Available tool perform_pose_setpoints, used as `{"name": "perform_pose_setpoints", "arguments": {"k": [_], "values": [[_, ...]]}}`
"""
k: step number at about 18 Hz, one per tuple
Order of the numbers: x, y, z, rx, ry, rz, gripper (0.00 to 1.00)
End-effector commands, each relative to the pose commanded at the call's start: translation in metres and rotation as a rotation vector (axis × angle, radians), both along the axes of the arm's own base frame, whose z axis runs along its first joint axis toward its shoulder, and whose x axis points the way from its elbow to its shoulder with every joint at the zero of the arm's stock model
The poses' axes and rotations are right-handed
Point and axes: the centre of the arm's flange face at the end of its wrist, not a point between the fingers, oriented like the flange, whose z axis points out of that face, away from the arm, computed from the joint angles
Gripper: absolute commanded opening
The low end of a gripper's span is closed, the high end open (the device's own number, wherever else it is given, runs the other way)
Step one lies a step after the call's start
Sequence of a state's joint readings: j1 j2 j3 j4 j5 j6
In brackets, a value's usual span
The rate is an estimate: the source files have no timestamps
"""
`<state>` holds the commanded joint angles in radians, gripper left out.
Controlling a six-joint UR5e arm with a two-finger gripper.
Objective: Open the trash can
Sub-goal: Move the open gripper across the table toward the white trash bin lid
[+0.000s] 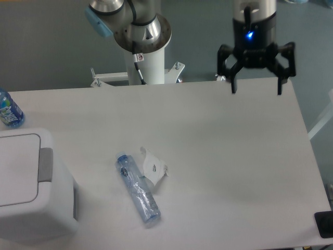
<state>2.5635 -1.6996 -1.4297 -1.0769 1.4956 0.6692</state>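
The trash can point(28, 182) is a large white boxy bin at the lower left of the table, partly cut off by the frame's left edge. Its flat inset lid panel point(18, 169) lies closed, and the grey push tab point(46, 164) sits on the lid's right side. My gripper point(256, 89) hangs high over the table's far right, far from the bin. Its two black fingers are spread wide apart and hold nothing.
A clear crushed plastic bottle point(138, 188) with a blue cap lies on the table right of the bin. A crumpled white paper point(153, 166) lies beside it. A blue-labelled bottle point(9, 110) stands at the far left edge. The arm's base point(145, 57) stands behind the table.
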Motion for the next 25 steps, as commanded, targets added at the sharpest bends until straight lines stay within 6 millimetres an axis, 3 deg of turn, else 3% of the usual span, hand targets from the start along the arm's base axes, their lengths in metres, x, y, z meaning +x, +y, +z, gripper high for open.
{"name": "perform_pose_setpoints", "arguments": {"k": [6,10,16,25], "values": [[0.066,0.088,-0.025,0.093,-0.151,0.128,1.0],[0.105,0.131,-0.035,0.125,-0.218,0.163,1.0],[0.131,0.154,-0.044,0.231,-0.448,0.215,1.0],[0.181,0.177,-0.061,0.211,-0.522,0.146,1.0]]}}
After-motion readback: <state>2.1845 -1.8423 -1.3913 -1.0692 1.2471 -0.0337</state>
